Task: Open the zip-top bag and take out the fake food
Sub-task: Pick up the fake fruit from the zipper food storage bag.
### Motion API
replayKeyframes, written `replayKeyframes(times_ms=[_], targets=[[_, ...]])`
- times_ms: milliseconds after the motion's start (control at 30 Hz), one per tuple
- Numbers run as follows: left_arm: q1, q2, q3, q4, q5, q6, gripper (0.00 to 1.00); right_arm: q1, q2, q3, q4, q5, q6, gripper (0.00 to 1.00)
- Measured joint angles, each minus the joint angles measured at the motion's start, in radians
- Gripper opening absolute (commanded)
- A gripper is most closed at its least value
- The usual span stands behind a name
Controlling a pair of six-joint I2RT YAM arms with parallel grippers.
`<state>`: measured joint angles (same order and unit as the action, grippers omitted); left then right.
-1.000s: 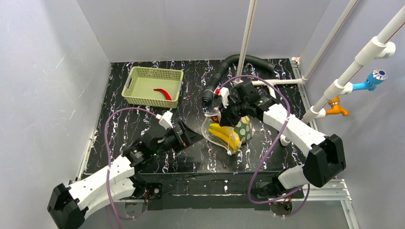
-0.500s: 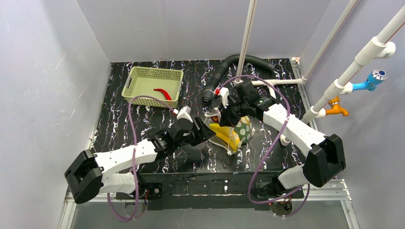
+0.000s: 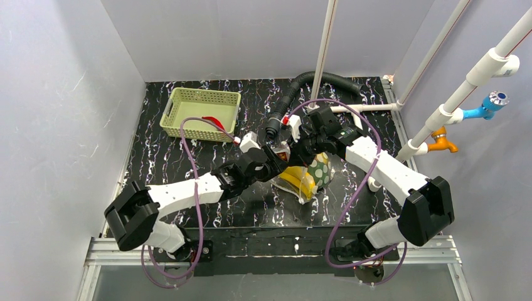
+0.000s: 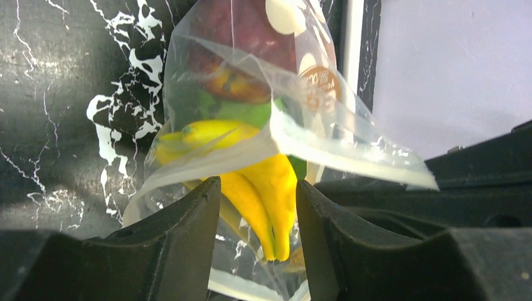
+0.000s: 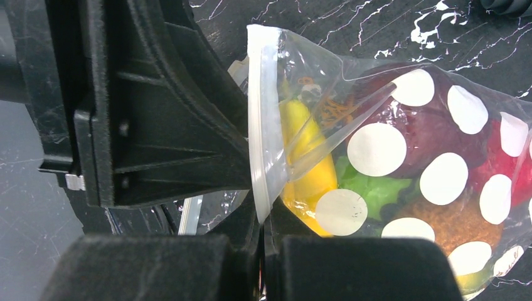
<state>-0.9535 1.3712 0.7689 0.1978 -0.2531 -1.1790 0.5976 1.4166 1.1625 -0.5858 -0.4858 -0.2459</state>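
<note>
The zip-top bag [image 3: 318, 168], clear with white spots, stands at mid-table with its mouth held open. My right gripper [image 5: 263, 233] is shut on the bag's zip strip [image 5: 258, 150] and holds that edge up. Inside the bag lies the fake food: a yellow banana [image 4: 266, 188], a green piece [image 5: 370, 188], a dark red piece [image 4: 248, 31] and a brown one [image 5: 455, 229]. My left gripper [image 4: 254, 188] reaches into the bag's mouth, and its fingertips [image 4: 204, 194] are still apart, not touching the banana. A red chili [image 3: 214, 119] lies in the basket.
The pale green lattice basket [image 3: 179, 103] stands at the back left. A black corrugated hose [image 3: 301, 84] curves behind the bag, beside a white upright pipe [image 3: 326, 44]. Purple cables loop over both arms. Grey walls close in the table on three sides.
My left arm has swung right from the table's left half to the bag's mouth, and its jaws have narrowed from wide open to part open. The right gripper and bag have stayed put.
</note>
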Motion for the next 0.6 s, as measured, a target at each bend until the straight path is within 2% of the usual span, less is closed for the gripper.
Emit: replayKeyframes(times_ms=[233, 600], targets=[[0.000, 0.066, 0.040, -0.022, -0.039, 0.039, 0.59, 0.000, 0.000, 0.000, 0.000, 0.000, 0.000, 0.01], [0.021, 0.081, 0.039, 0.023, -0.040, 0.161, 0.67, 0.000, 0.000, 0.000, 0.004, 0.000, 0.000, 0.01]])
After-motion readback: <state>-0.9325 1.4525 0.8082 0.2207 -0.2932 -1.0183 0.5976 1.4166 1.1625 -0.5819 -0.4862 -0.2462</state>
